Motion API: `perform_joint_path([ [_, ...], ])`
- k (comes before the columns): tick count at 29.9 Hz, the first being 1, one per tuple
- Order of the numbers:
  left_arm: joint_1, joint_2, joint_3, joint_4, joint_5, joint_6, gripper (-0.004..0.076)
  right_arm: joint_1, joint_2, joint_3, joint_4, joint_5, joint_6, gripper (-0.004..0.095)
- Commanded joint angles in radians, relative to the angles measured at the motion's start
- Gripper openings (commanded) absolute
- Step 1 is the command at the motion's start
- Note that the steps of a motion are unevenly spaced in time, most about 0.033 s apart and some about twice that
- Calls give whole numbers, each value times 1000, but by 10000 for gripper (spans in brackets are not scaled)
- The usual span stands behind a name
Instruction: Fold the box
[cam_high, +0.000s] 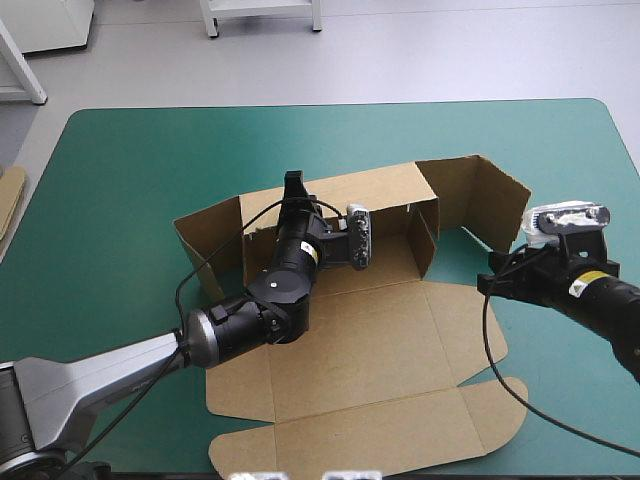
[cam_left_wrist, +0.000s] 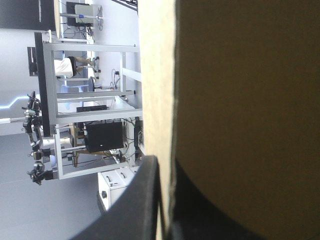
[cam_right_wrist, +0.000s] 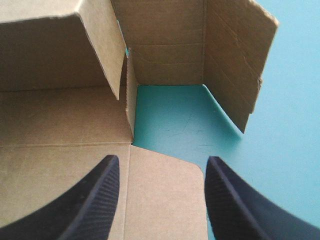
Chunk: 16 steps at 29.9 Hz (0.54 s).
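We see the box (cam_high: 380, 340) in the middle of the teal-green cover (cam_high: 130, 180), its base and lid flat toward the near edge, its back wall raised, and a further wall with a flap standing at its far right corner. The left gripper (cam_high: 293, 188) is clamped on the top edge of the back wall, one black finger on each face of the board, while the right gripper (cam_right_wrist: 160, 167) hangs with fingers apart at the box's right side, holding nothing. More board (cam_high: 8, 200) shows at the table's left edge.
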Motion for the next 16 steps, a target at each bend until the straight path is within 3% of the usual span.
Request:
perform_joint_path([
  [1, -18, -33, 12, 81, -20, -68, -8, 1, 44, -120, 5, -4, -1, 470],
  [6, -18, -33, 86, 220, -43, -159, -8, 1, 142, -262, -13, 79, 3, 408],
  [11, -18, -33, 91, 241, -33, -162, -8, 1, 282, -436, -59, 87, 9, 404],
  [16, -18, -33, 91, 254, -27, -165, -8, 1, 462, -664, -61, 170, -8, 404],
])
